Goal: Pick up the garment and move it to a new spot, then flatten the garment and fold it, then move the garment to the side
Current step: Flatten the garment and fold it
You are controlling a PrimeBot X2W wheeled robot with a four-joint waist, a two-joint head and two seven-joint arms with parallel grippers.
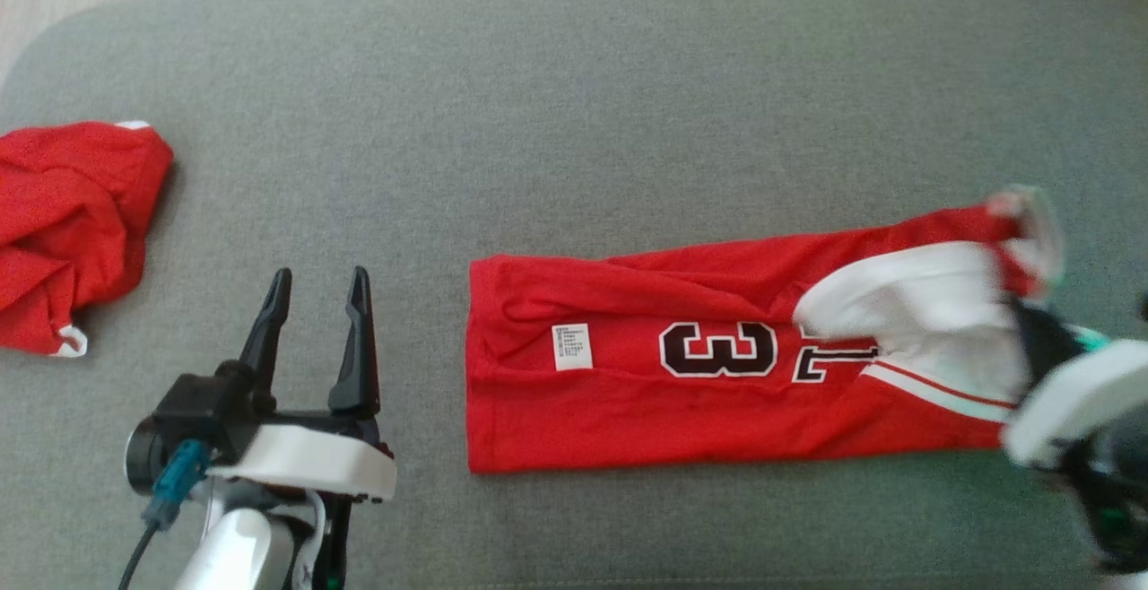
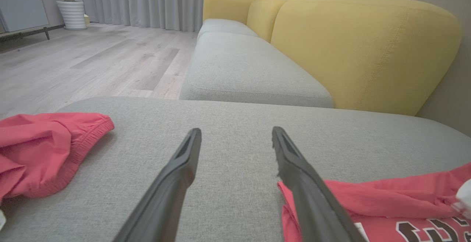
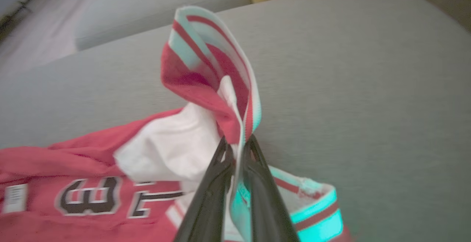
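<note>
The garment (image 1: pixel 682 366) is a red jersey with a dark number, folded into a long strip across the grey cushion; it also shows in the left wrist view (image 2: pixel 386 205) and the right wrist view (image 3: pixel 92 201). My right gripper (image 3: pixel 237 142) is shut on the garment's striped white and red edge at its right end, and that edge stands lifted and bunched above the fingers. In the head view the right gripper (image 1: pixel 1031 321) is blurred at the garment's right end. My left gripper (image 1: pixel 316 290) stands open over bare cushion, just left of the garment's left edge, touching nothing.
A second crumpled red cloth (image 1: pixel 67 222) lies at the cushion's far left. The grey cushion (image 1: pixel 574 106) has free room along its back half. Beyond it lie a yellow-backed sofa (image 2: pixel 360 47) and wooden floor (image 2: pixel 92 58).
</note>
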